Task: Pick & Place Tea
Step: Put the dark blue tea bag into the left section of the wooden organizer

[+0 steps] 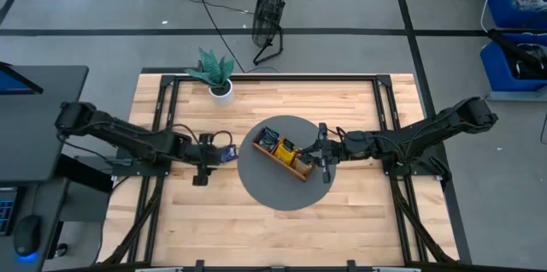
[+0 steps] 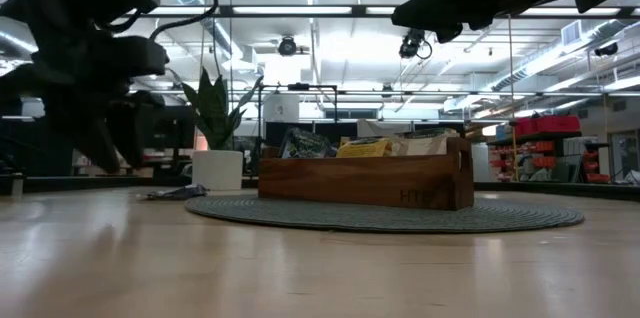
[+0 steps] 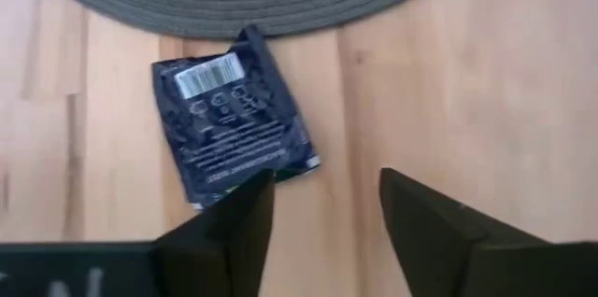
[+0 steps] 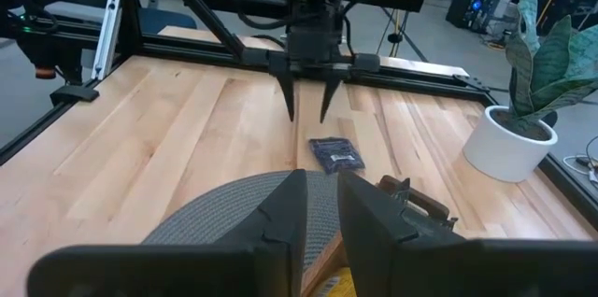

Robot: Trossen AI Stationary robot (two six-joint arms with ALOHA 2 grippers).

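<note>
On the round grey woven mat in the middle of the wooden table sat a long brown wooden tray. Some small flat tea sachets, dark, yellow and pale, already stood inside it, so part of the job looked done. One dark blue square tea sachet lay flat on the bare wood, just left of the mat. It was not picked up yet. The left pincer hung over it with fingers spread and nothing in them. The right pincer hung over the tray, fingers a little apart and holding nothing.
</note>
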